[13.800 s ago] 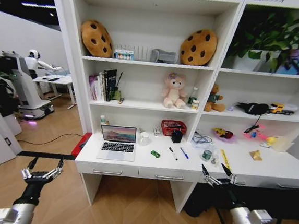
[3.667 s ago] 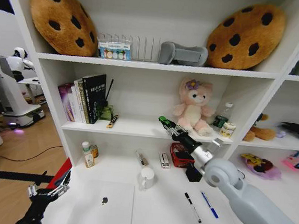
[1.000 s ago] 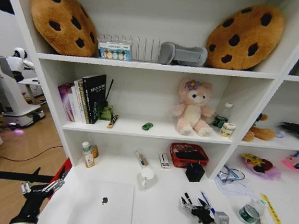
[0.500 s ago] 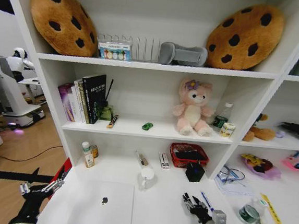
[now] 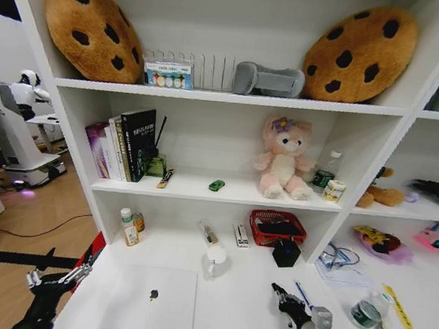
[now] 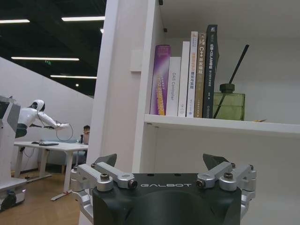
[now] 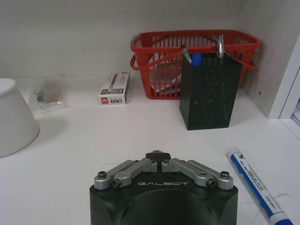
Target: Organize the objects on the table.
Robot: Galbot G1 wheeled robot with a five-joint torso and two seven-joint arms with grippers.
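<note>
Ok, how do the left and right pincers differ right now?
The left pincer is open; the right pincer is shut. The left hangs off the table's left end, by the laptop; the right is low over the table beside the blue pen. Both carry Galbot lettering.

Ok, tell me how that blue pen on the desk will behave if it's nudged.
The blue pen looks slim and round-barrelled, so it will probably roll on the smooth table. It seems stiff and light; lying flat, it may slip from the right pincer.
</note>
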